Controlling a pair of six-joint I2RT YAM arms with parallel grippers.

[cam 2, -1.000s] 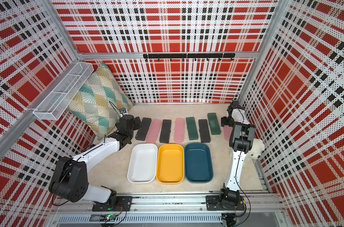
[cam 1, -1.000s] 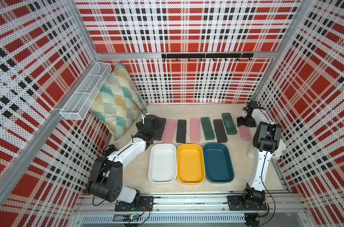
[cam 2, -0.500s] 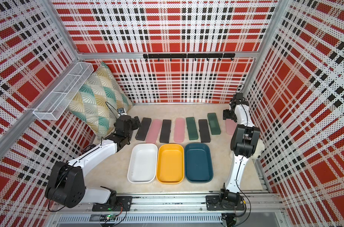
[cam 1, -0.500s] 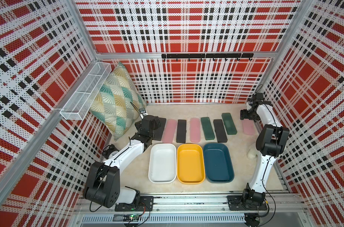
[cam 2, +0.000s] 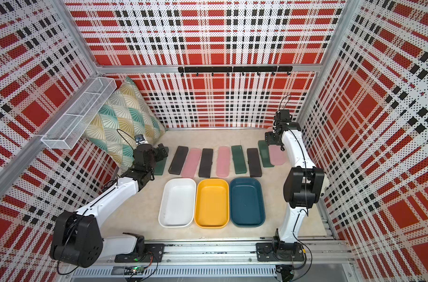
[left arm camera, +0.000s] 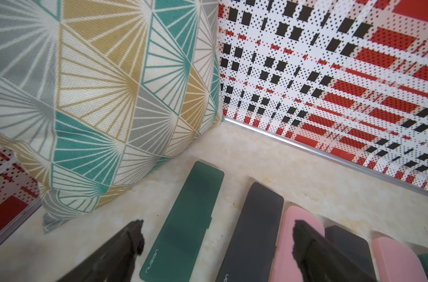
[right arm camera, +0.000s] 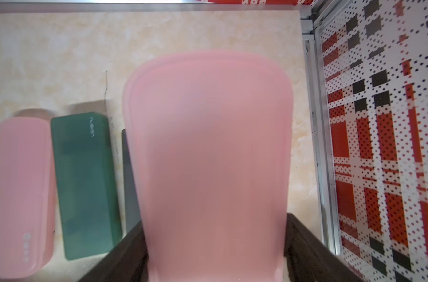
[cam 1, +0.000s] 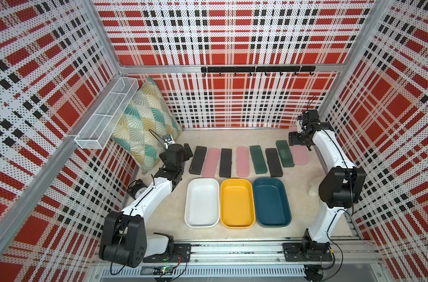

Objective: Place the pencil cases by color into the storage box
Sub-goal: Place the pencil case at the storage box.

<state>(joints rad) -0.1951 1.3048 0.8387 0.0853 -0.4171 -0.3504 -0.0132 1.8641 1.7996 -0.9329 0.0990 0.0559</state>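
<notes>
Grip check: right gripper (cam 1: 296, 141) clamped around the middle of a pink pencil case (right arm camera: 208, 146), at the right end of the row beside a dark green case (cam 1: 284, 153). We can see it's off the table (cam 1: 232, 136). Then left gripper (left arm camera: 217, 225): jaws wide apart over the leftmost green case (left arm camera: 183, 219), which lies flat by the cushion (left arm camera: 86, 97). The other cases (cam 1: 225, 162) sit in the row behind the white tub (cam 1: 202, 202), yellow tub (cam 1: 236, 203) and blue tub (cam 1: 271, 202).

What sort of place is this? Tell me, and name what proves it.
Probably a robot test cell, not a home: plaid perforated wall panels box in the tabletop, two arms are bolted to an aluminium rail, and pencil cases lie lined up behind three tubs.
</notes>
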